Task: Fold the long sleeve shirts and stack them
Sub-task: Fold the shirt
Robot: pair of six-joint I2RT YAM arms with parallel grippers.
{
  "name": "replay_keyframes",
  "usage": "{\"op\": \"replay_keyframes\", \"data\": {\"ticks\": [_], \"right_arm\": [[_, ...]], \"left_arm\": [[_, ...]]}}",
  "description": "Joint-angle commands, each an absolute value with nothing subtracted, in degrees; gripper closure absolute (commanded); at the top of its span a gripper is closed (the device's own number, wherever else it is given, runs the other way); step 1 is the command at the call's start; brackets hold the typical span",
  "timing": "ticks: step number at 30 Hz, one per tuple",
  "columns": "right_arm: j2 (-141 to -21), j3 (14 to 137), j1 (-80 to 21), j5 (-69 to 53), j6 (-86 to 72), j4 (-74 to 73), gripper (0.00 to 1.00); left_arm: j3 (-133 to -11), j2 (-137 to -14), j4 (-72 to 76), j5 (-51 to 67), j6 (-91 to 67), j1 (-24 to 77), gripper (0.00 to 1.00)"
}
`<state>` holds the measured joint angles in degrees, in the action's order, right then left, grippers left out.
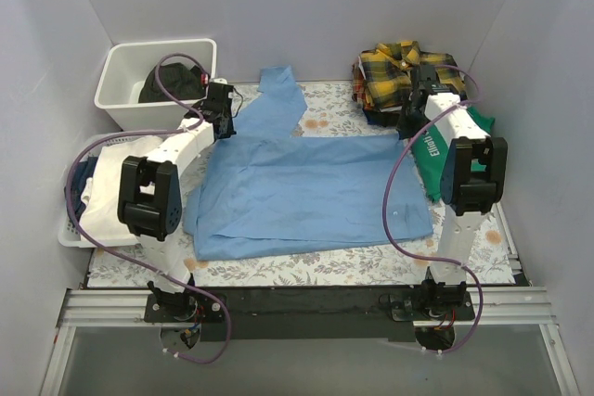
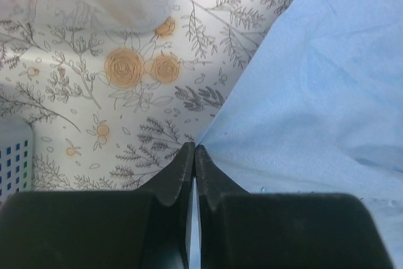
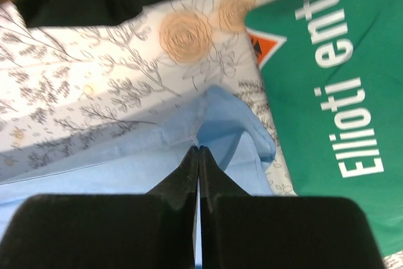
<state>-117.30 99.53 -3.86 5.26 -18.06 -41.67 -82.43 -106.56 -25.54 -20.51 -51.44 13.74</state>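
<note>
The light blue long sleeve shirt lies spread flat across the middle of the floral tablecloth, one sleeve pointing to the back. My left gripper is at its back left corner. In the left wrist view that gripper is shut on the shirt's edge, a sliver of blue showing between the fingers. My right gripper is at the back right corner. In the right wrist view it is shut on a raised fold of the blue cloth. The yellow-and-black plaid shirt lies bunched at the back right.
A green T-shirt with white lettering lies under my right arm. A white bin at the back left holds a black garment. A white basket of clothes stands at the left edge.
</note>
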Motion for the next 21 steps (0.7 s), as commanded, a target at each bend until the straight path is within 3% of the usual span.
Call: {"op": "replay_keyframes", "data": {"ticks": [1, 21], "right_arm": [[-112.0, 96.9, -3.3, 4.7, -18.6, -40.5, 0.99], [-98.4, 78.0, -2.4, 6.2, -20.0, -39.0, 0.99]], "left_arm": [[-78.3, -101.4, -26.0, -20.4, -51.8, 13.2, 1.00], [-64.0, -88.8, -30.3, -18.0, -56.8, 13.3, 1.00]]}}
